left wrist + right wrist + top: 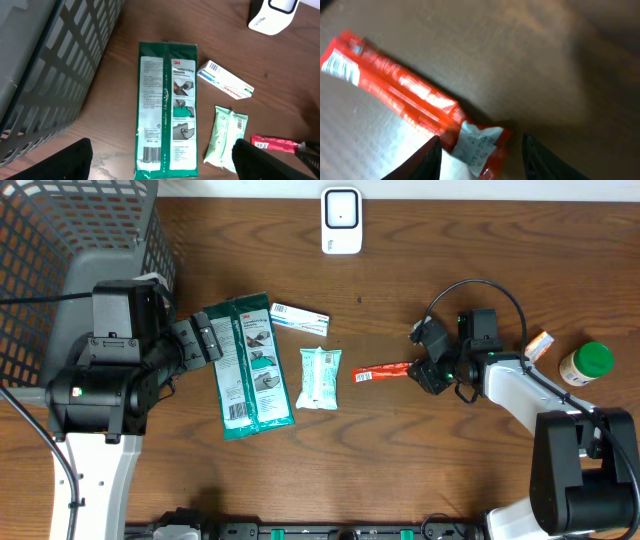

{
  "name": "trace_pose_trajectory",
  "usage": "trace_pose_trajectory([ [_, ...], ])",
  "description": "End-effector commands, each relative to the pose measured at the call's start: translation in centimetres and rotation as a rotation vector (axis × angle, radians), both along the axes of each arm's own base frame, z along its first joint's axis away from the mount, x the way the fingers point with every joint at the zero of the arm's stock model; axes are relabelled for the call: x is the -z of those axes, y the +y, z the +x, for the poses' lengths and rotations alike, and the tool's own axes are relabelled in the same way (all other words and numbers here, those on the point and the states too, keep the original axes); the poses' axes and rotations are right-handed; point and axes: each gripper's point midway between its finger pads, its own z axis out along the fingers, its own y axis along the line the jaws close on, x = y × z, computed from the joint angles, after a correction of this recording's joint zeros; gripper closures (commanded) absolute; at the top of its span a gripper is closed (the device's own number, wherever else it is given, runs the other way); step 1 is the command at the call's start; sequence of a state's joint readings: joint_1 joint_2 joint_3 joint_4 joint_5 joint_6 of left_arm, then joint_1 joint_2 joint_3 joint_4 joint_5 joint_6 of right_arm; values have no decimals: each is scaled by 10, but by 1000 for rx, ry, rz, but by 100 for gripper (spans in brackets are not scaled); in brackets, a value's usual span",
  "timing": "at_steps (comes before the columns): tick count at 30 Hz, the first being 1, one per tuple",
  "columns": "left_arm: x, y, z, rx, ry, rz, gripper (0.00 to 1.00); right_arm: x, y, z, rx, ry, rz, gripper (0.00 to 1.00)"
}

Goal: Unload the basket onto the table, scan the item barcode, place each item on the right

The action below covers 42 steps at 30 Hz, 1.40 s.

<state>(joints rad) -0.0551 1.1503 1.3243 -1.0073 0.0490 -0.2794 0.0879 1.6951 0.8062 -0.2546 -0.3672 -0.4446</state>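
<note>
The red packet (381,372) lies flat on the tabletop (400,290), right of the middle. The right pincer (479,150) stands open around its end. The left pincer (162,159) is wide open above the green pack (167,110).

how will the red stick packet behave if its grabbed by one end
The red packet looks thin and crinkly, so held by the end at the right gripper it would probably droop. It lies flat and seems light, so it is unlikely to roll. Its glossy film may slip in a light pinch.
</note>
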Motion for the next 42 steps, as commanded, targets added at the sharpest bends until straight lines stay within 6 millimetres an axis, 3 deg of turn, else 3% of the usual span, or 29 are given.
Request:
trace_pose_trajectory([
  [1, -3, 2, 0, 10, -7, 19, 10, -7, 7, 10, 7, -37, 48, 52],
  [4, -3, 2, 0, 10, -7, 19, 10, -18, 10, 28, -3, -130, 62, 44],
  [6, -3, 2, 0, 9, -7, 19, 10, -22, 11, 35, -6, -163, 70, 44],
  [13, -3, 2, 0, 10, -7, 19, 10, -9, 24, 21, -44, -97, 116, 48],
  [14, -3, 2, 0, 10, -7, 19, 10, -2, 22, 17, -38, -67, 108, 59],
  [16, -3, 2, 0, 10, -7, 19, 10, 2, 21, 9, -15, -15, 114, 63],
  [19, -3, 2, 0, 10, -7, 19, 10, 3, 25, -8, 27, 84, 160, 61],
  [24, -3, 2, 0, 9, -7, 19, 10, -3, 23, -33, 168, 254, 203, 67],
  [29, -3, 2, 0, 10, -7, 19, 10, -2, 20, -61, 219, 386, 190, 61],
  [34, -3, 2, 0, 9, -7, 19, 10, -9, 21, -52, 131, 314, 174, 56],
  [42, -3, 2, 0, 10, -7, 19, 10, -10, 23, -43, 15, 212, 146, 59],
])
